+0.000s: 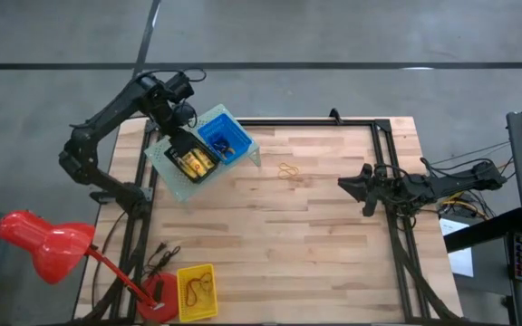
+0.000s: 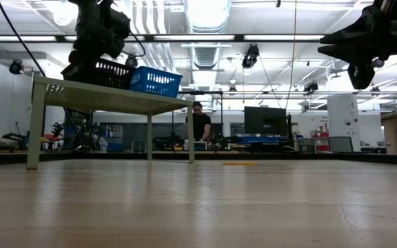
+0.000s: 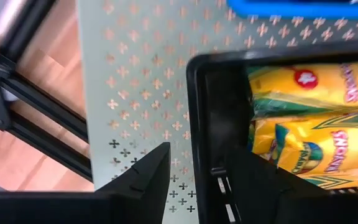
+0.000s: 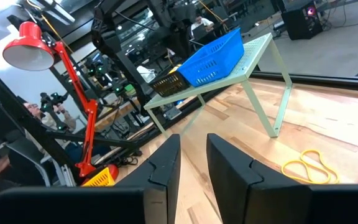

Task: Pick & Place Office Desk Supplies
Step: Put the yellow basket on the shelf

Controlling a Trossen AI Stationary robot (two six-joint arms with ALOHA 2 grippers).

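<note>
One wooden table (image 1: 315, 226) carries the work. One pale green perforated riser (image 1: 172, 177) stands at its far left corner, with two bins on top: one black bin (image 1: 188, 156) and one blue bin (image 1: 223, 136), side by side and touching. One yellow bin (image 1: 197, 292) sits at the near left edge of the table, beside one red desk lamp (image 1: 43, 243).

The left claw (image 1: 185, 129) hangs over the black bin at its rim; in the left wrist view its fingers (image 3: 145, 180) stand apart, one outside the bin wall and one inside, gripping nothing. The right claw (image 1: 350, 184) hovers above bare table at the right, well apart from the riser; its fingers (image 4: 166, 165) stand with a narrow gap and hold nothing.

The black bin holds yellow-gold packets (image 3: 316, 146); at least two show in the left wrist view, and the exact count cannot be told. Their printing reads partly as "…YONS".

One cluster of yellow rubber bands (image 1: 288, 171) lies loose on the table, between the riser and the right claw. Thin bands also lie inside the yellow bin; number not legible.

One person (image 2: 199, 125) stands in the room behind.
</note>
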